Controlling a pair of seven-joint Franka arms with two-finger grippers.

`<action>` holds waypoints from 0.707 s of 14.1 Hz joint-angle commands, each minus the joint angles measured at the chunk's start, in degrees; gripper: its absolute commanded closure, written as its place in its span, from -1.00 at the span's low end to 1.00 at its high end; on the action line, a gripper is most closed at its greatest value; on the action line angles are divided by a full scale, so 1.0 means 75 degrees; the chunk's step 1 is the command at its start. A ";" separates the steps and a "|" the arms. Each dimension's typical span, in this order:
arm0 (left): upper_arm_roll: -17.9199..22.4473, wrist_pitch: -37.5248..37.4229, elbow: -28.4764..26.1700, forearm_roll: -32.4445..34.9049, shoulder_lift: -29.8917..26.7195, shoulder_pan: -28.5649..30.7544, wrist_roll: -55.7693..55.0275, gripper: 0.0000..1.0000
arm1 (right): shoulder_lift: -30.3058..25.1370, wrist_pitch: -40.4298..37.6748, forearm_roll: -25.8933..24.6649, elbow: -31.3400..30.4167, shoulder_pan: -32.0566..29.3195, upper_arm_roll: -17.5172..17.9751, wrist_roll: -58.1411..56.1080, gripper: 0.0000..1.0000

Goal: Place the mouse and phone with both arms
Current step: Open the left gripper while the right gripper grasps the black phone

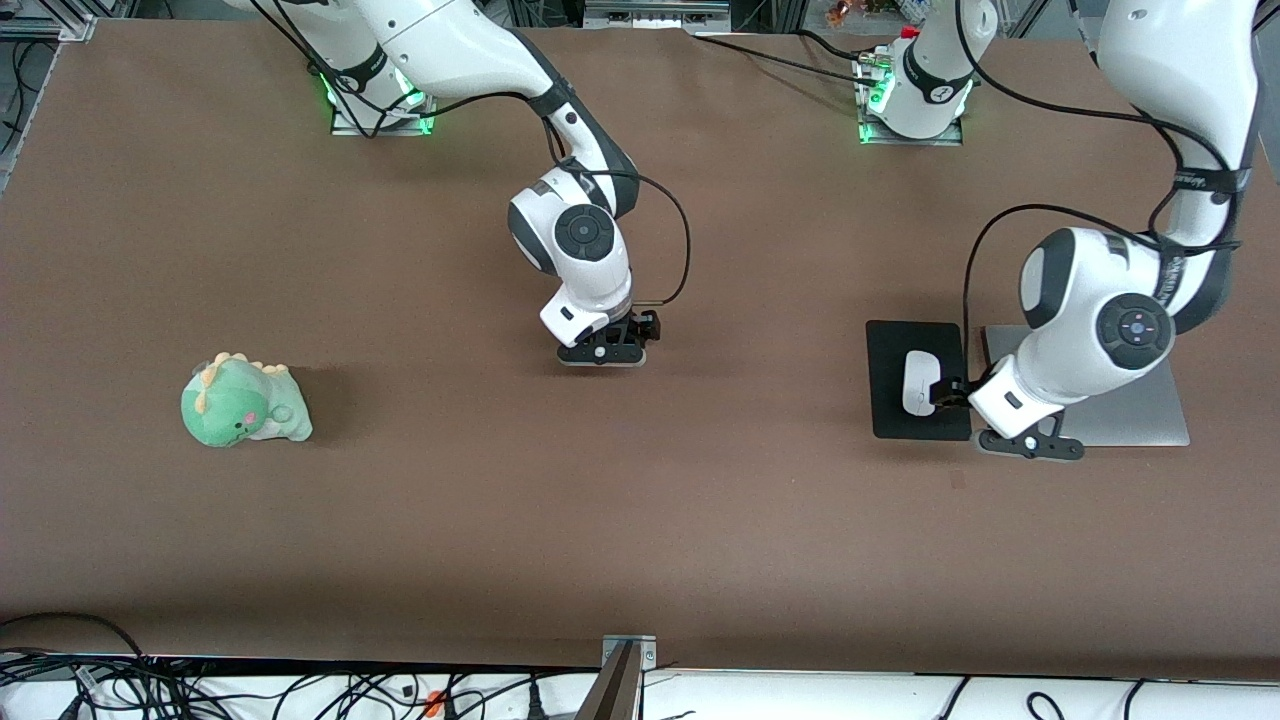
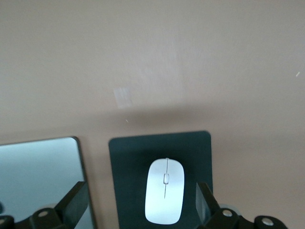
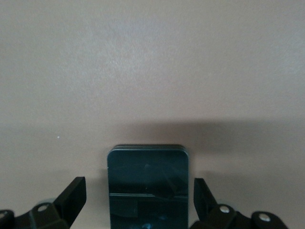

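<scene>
The white mouse (image 1: pixel 917 383) lies on a black mouse pad (image 1: pixel 890 345) toward the left arm's end of the table. My left gripper (image 1: pixel 965 398) is open well above the pad's edge, beside the mouse. In the left wrist view the mouse (image 2: pixel 165 198) lies between the open fingers (image 2: pixel 206 204), close to one of them. The black phone (image 3: pixel 147 186) lies flat on the table between the fingertips (image 3: pixel 72 194) of my open right gripper (image 3: pixel 138 198). In the front view the right gripper (image 1: pixel 605 352) is low over the table's middle and hides the phone.
A flat silver slab (image 1: pixel 1120 410) lies beside the mouse pad, partly under the left arm; it also shows in the left wrist view (image 2: pixel 38 176). A green dinosaur plush (image 1: pixel 245 403) sits toward the right arm's end of the table.
</scene>
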 commanded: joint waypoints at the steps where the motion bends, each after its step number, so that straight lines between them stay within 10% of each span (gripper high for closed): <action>1: 0.0015 -0.0713 0.0939 -0.0024 0.0016 0.0083 0.0145 -1.00 | -0.0003 0.0490 -0.0185 -0.0341 0.0225 -0.0173 0.0113 -1.00; 6: 0.0050 -0.0867 0.1199 0.0000 0.0017 0.0107 0.0145 -1.00 | 0.0114 0.0631 -0.0432 -0.0377 0.0237 -0.0185 0.0113 -0.94; 10: 0.0039 -0.1218 0.1293 -0.0024 -0.0007 0.0119 0.0133 -1.00 | 0.0126 0.0620 -0.0432 -0.0353 0.0225 -0.0185 0.0042 -0.02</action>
